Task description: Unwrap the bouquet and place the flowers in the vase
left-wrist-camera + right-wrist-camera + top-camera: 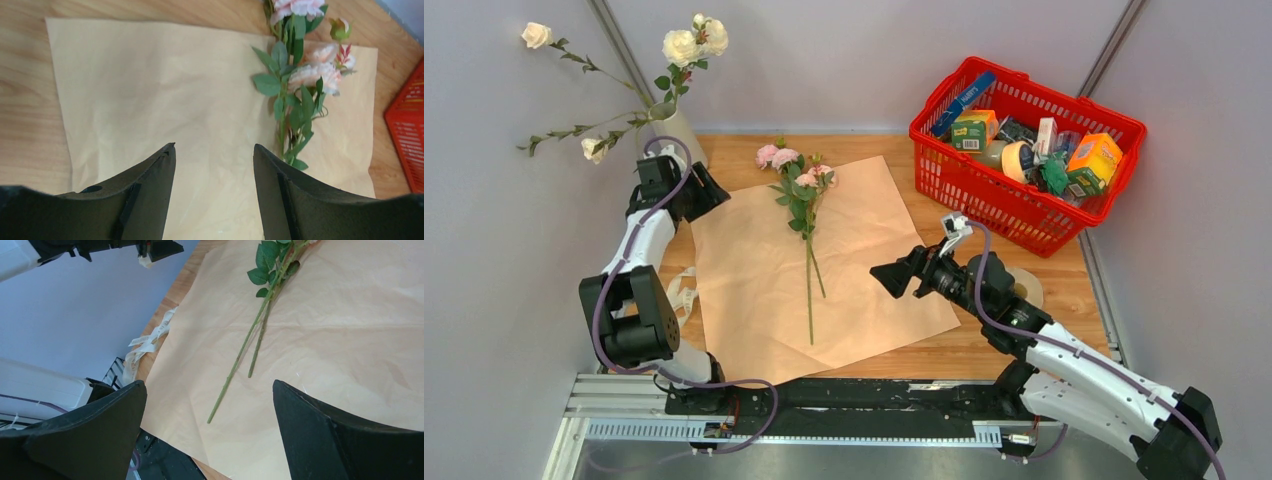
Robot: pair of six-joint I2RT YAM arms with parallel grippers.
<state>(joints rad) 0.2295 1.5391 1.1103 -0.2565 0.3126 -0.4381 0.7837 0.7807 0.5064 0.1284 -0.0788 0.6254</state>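
Note:
The bouquet lies unwrapped: its peach paper (744,270) is spread flat on the table, with two pink flowers (799,185) lying across it, stems toward the near edge. The off-white vase (679,130) stands at the back left and holds several cream roses (682,45). My left gripper (716,193) hovers open beside the vase, over the paper's (150,90) far left corner, left of the pink flowers (300,75). My right gripper (882,278) hangs open above the paper's (325,330) right side, with the stem ends (245,347) ahead of it. Neither gripper holds anything.
A cream ribbon (682,290) lies loose off the paper's left edge. A red basket (944,165) full of packets stands at the back right. A tan tape roll (1027,288) sits behind my right arm. Grey walls close in both sides.

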